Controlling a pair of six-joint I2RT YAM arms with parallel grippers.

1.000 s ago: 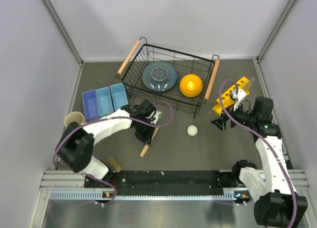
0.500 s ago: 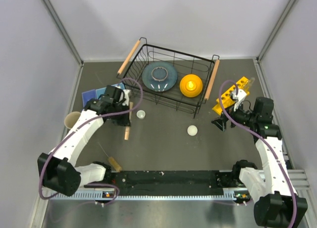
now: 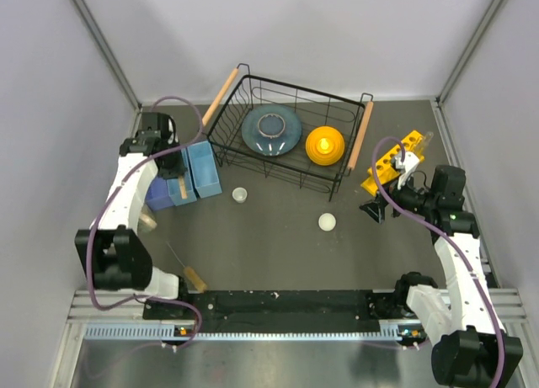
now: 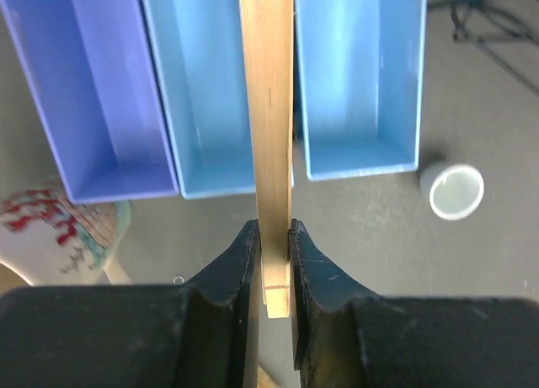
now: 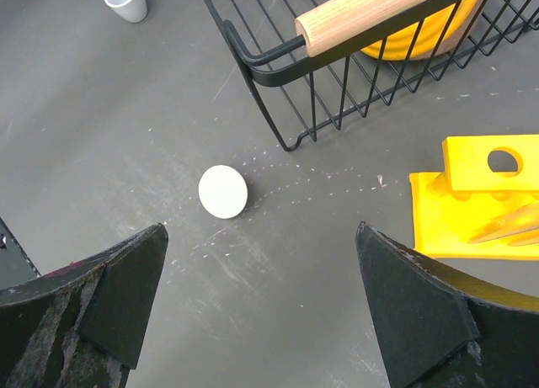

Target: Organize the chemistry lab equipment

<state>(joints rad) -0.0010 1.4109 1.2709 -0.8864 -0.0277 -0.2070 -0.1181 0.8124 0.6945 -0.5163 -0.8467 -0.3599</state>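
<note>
My left gripper (image 3: 175, 172) is shut on the short wooden stick (image 4: 268, 110) and holds it above the middle blue bin (image 4: 202, 102). The stick's near end sits between the jaws. One small white round cup (image 3: 240, 194) stands on the table right of the bins, also in the left wrist view (image 4: 452, 190). The other white round piece (image 3: 327, 222) lies flat mid-table, ahead of my right gripper (image 5: 261, 270), which is open and empty. The yellow hole rack (image 3: 392, 161) lies at the right, next to the right gripper (image 3: 375, 209). A thin clear tube (image 5: 514, 224) rests on the rack.
Three blue bins (image 3: 181, 176) stand side by side at the left. A black wire basket (image 3: 337, 182) with wooden handles holds a grey-blue plate (image 3: 271, 130) and an orange bowl (image 3: 325, 144). A paper cup (image 4: 63, 228) stands near the bins. A small wooden-handled tool (image 3: 194, 279) lies near the front edge.
My left arm has swung left and back from the table's middle, carrying the wooden stick over the blue bins. The small white cup came into view. The right arm has not moved.
</note>
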